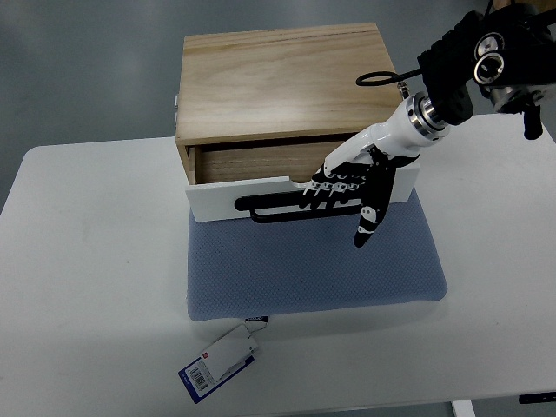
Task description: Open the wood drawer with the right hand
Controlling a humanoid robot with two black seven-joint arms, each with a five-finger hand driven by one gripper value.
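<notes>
A light wood box [278, 82] stands at the back of a white table, on a blue-grey mat [313, 265]. Its drawer has a white front [217, 201] with a black bar handle [261, 208] and is pulled out a little, so a gap shows the wooden inside. My right hand [343, 191] comes in from the upper right. Its fingers are hooked over the top of the drawer front and the handle at its right half. The thumb [367, 221] hangs down in front of the panel. The left arm is out of view.
The white table [87, 287] spreads wide to the left and right of the box. A paper tag [219, 360] with a barcode lies at the mat's front left corner, near the table's front edge. A black cable loop [378, 79] on my right wrist hangs over the box top.
</notes>
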